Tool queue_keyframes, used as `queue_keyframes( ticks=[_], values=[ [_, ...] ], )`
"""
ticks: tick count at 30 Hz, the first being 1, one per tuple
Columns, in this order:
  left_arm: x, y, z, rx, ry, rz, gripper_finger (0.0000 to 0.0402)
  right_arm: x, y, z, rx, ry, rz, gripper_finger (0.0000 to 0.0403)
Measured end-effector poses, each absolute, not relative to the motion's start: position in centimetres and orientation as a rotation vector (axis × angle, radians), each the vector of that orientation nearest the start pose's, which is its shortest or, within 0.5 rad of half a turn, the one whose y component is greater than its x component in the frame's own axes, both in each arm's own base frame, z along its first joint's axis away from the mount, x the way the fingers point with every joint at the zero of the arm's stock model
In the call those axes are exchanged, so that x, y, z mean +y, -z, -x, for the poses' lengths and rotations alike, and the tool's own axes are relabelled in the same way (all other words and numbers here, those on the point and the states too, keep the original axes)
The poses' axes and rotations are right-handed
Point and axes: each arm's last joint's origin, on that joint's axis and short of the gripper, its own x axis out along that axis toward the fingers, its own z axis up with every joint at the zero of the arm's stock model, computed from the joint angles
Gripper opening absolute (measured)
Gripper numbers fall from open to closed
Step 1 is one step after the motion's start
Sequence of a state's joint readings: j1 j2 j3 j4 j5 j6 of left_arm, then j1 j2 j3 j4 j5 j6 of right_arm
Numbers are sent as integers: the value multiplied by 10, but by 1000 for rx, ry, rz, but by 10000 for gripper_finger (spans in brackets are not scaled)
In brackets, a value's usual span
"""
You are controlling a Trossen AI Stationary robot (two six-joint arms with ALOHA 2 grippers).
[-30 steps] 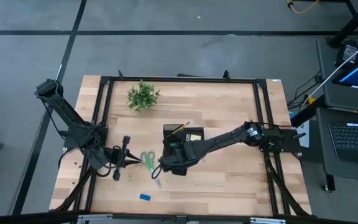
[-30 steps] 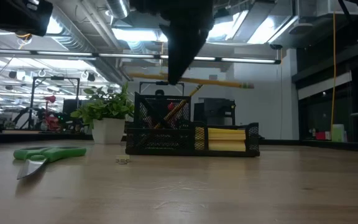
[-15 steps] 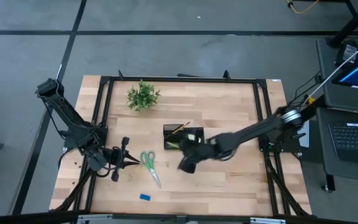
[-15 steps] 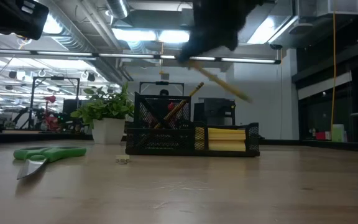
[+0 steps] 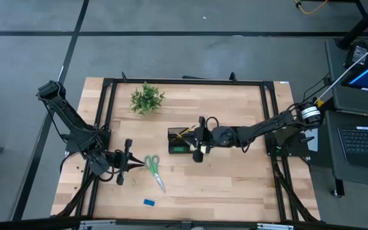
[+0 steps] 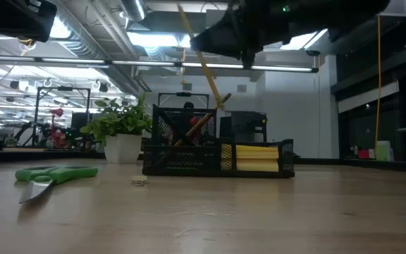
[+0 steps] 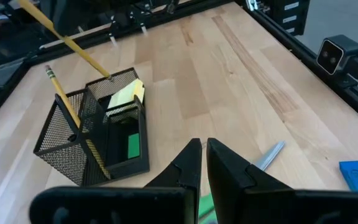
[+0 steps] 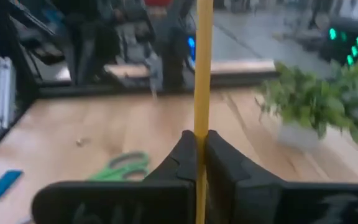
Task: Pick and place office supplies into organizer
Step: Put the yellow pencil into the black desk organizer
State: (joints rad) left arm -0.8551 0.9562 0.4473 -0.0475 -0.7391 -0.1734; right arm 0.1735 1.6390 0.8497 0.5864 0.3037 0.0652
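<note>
In the low view, closest on the pale wooden tabletop (image 6: 259,219) lie the green-handled scissors (image 6: 48,176), flat, with a few tiny loose bits (image 6: 139,183) just beyond them. A small flat blue block (image 5: 149,202) sits near the front edge, apart from the rest. The left claw (image 5: 140,166) hangs above the tabletop beside the scissors' handles, its fingers pressed together on nothing.

Farther back stands the black wire-mesh organizer (image 6: 217,156), with a yellow sticky-note pad (image 7: 124,94) and a small green block (image 7: 133,145) in its low compartments and a yellow pencil (image 7: 73,118) leaning in its tall cup. Above it hangs the right claw (image 5: 199,142), pinched tight on another long yellow pencil (image 8: 202,93), which is tilted with its lower end at the organizer's top. Nothing stands between them.

Behind, a leafy green plant in a white pot (image 6: 122,134) stands near the far left corner.
</note>
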Motion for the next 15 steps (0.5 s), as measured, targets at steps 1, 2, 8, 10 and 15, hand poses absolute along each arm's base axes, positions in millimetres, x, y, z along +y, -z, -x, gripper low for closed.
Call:
queue_keyframes(
  ticks=[1,2,8,10,15],
  values=[
    [-128,-205,-137,395,78,-227,20,49,-216,-342,162,123,-11,17],
    [-128,-205,-137,395,78,-226,20,47,-217,-341,128,112,-15,17],
    [-128,-205,-137,392,76,-226,20,38,-221,-341,49,97,-7,17],
    [-128,-206,-137,390,71,-227,20,37,-223,-341,32,100,-9,17],
    [-127,-206,-138,382,51,-229,20,36,-223,-344,-14,103,35,17]
  ],
)
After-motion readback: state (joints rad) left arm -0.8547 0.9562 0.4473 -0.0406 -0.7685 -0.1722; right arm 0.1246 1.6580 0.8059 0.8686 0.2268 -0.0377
